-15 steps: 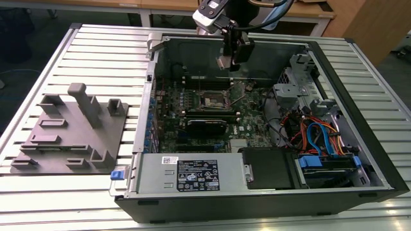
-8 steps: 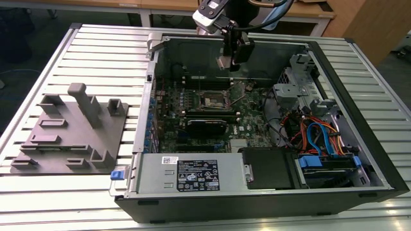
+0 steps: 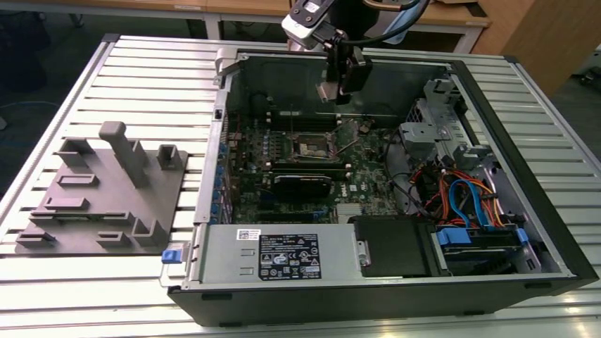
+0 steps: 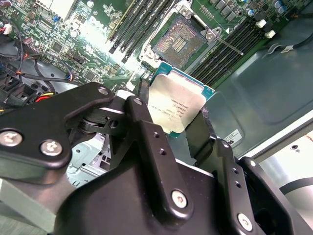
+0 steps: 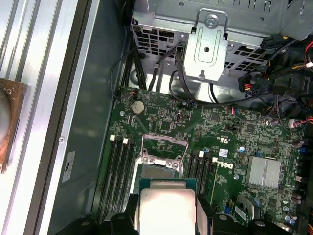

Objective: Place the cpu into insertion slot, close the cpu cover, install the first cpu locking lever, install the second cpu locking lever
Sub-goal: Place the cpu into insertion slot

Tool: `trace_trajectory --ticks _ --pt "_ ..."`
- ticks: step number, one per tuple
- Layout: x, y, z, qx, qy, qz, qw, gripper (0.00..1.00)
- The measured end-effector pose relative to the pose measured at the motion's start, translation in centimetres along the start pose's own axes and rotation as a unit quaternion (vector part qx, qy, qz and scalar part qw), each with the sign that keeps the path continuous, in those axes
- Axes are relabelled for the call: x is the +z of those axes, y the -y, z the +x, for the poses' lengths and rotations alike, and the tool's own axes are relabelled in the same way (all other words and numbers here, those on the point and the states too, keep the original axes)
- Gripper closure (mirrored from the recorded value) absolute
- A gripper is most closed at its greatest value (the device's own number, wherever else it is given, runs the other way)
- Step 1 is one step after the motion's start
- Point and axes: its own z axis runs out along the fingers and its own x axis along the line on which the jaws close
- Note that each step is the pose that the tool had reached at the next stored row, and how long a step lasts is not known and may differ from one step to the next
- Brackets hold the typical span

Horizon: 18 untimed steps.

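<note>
Dull silver metal cpu (image 4: 177,104), matt black fingers (image 4: 146,132), ribbed metal table (image 3: 141,63)

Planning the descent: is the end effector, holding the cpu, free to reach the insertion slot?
Probably yes: the end effector holds the cpu above the insertion slot, whose dark centre lies uncovered.

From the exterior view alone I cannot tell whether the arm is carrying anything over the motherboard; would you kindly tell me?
Observer: Yes; in the second wrist view the jaws are shut on the cpu, silver top showing.
Operator: Thank you. Is the insertion slot free?
Observer: Yes; the same view shows the insertion slot holding no chip, its dark centre bare.
Operator: How is the chip gripped?
Observer: By two opposite edges.
</note>
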Motion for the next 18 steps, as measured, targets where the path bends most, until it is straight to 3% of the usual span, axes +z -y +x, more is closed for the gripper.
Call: trace_trajectory --ticks 12,18 --pt "0.36 0.04 0.02 0.02 0.0011 -0.0005 0.9998 0.46" --pt "1.26 0.09 0.01 0.023 0.0008 -0.0006 0.9997 0.46"
